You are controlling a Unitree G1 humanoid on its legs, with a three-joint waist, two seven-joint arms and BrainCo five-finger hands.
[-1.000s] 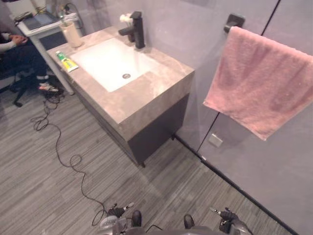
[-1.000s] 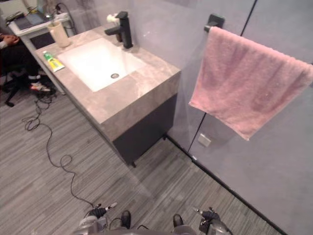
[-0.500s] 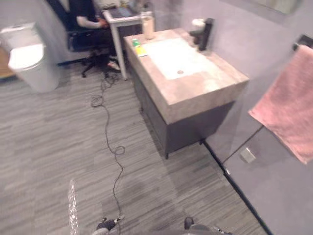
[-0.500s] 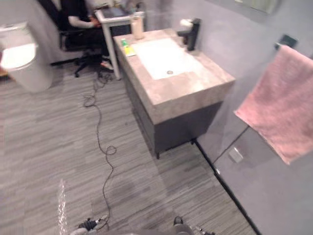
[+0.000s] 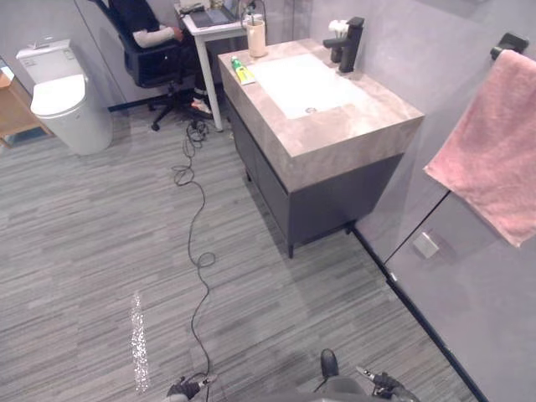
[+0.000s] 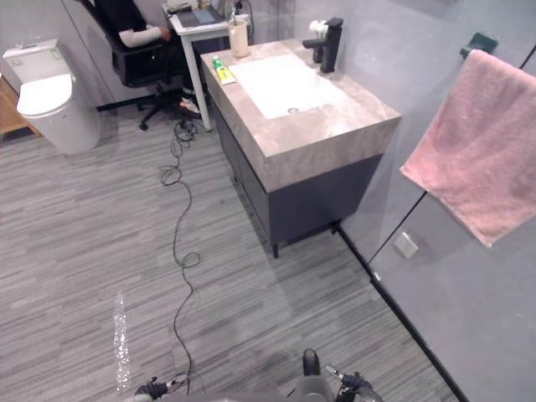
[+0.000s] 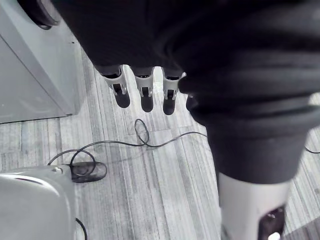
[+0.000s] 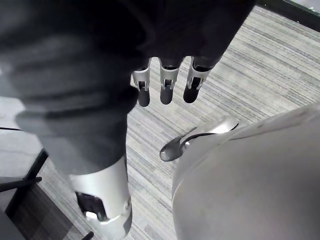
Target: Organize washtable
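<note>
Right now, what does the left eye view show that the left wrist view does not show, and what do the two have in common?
Left eye view: the washtable with white sink, black faucet, beige cup and toothpaste tube; a pink towel, a toilet, a seated person. Left wrist view: the fingers of the left hand from close, straight and holding nothing. Both: the grey plank floor and the left hand itself, small at the eye view's lower edge.

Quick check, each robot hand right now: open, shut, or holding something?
Left robot hand: open, holding nothing.
Right robot hand: open, holding nothing.
</note>
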